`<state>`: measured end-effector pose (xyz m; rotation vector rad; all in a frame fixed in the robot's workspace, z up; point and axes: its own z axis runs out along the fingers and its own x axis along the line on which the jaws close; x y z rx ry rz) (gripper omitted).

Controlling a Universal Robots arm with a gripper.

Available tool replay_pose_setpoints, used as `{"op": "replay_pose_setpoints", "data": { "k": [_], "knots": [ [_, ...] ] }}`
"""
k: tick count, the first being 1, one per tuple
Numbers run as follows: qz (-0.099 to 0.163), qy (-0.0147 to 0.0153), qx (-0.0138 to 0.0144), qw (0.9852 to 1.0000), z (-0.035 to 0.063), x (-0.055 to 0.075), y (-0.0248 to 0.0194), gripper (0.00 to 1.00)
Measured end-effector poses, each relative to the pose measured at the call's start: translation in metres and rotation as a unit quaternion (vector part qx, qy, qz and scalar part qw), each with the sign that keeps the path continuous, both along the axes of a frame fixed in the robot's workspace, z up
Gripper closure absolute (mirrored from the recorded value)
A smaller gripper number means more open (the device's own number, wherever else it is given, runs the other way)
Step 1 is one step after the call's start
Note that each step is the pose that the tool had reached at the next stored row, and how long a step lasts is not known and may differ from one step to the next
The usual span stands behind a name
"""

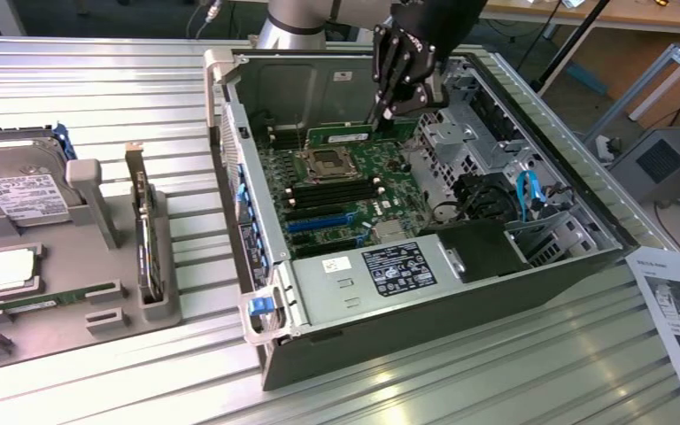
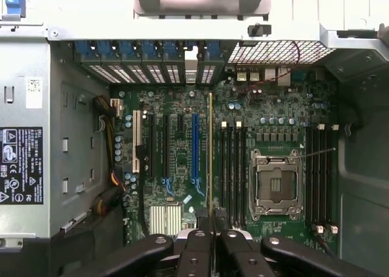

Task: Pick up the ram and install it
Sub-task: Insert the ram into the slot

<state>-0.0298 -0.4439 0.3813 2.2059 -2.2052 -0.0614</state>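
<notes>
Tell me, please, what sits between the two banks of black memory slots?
The metal-framed processor socket sits between one black slot bank and the other, as the wrist view shows.

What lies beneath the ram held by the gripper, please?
The motherboard, between its blue slot and black memory slots. The ram, seen edge-on, covers the strip directly under it.

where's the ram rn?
Exterior view, upper centre: the ram is held in the gripper inside the open computer case, above the motherboard, near the CPU socket.
</notes>
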Motion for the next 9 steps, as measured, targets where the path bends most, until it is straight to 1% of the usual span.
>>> {"op": "replay_pose_setpoints", "data": {
  "k": [5, 9],
  "knots": [
    [0.0, 0.0, -0.0001, 1.0, -0.0118, 0.0, 0.0, 0.88],
    [0.0, 0.0, 0.0, 1.0, -0.019, 0.0, 0.0, 0.88]
  ]
}}
